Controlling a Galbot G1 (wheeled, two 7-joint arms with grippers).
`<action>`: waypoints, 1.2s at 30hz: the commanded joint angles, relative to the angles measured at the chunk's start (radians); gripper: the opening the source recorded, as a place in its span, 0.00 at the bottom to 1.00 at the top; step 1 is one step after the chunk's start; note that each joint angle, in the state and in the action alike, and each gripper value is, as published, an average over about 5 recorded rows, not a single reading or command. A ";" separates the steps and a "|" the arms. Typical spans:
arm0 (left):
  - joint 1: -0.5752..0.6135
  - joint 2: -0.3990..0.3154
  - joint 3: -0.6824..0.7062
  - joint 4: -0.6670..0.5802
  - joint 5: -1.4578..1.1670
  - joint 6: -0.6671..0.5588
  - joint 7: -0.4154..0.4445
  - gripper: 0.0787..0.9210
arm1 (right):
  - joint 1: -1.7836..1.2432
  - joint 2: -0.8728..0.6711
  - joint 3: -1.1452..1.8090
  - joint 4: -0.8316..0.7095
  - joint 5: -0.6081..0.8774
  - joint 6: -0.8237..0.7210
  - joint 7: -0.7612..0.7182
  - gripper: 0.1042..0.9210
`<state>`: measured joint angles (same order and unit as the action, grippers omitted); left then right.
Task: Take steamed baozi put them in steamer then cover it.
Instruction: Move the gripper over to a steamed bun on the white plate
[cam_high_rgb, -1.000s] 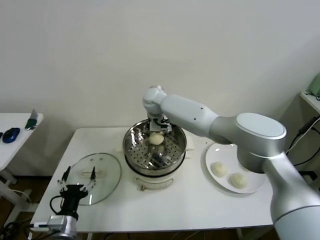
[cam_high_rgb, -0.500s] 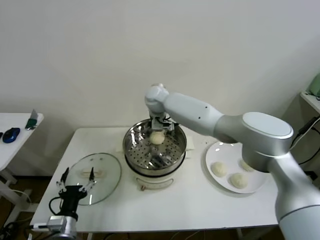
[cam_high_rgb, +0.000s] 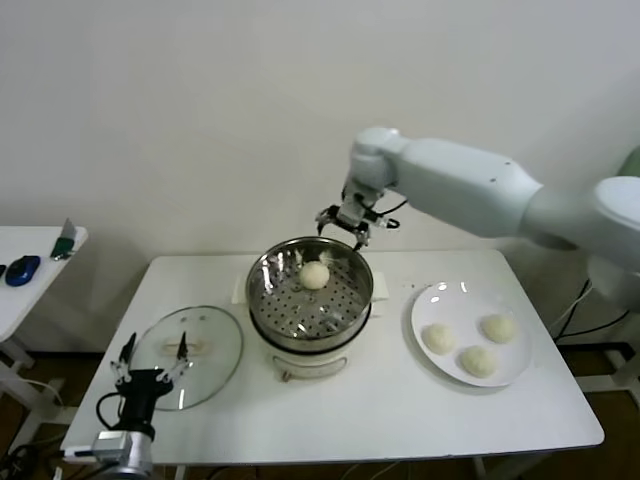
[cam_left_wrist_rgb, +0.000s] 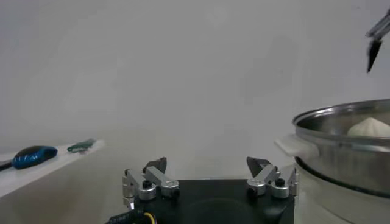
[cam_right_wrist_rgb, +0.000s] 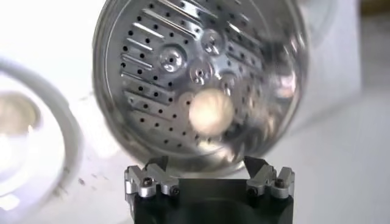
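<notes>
Baozi, one small cream-white dough bun, sits in the shiny perforated steel steamer. Right gripper hangs above, jaws open, empty; left gripper idles open. Grab the next bun gently, dead-centre.

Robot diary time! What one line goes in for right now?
right claw: open, empty, above steamer | left claw: open, parked near cover | baozi: one in steamer, three on plate | cover: off, on table
</notes>
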<state>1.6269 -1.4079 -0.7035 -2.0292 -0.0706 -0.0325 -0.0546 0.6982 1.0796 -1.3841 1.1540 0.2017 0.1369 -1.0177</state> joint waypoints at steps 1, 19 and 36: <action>-0.004 -0.005 0.005 -0.007 -0.002 0.005 0.000 0.88 | 0.086 -0.316 -0.178 0.169 0.403 -0.409 0.014 0.88; 0.026 -0.013 -0.014 -0.018 0.002 0.006 -0.002 0.88 | -0.467 -0.370 0.130 0.014 0.029 -0.356 -0.030 0.88; 0.027 -0.018 -0.017 -0.008 0.005 0.004 -0.003 0.88 | -0.533 -0.230 0.201 -0.160 -0.033 -0.300 -0.023 0.88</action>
<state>1.6551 -1.4279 -0.7204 -2.0411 -0.0656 -0.0267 -0.0572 0.2309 0.8094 -1.2372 1.0764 0.2099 -0.1734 -1.0402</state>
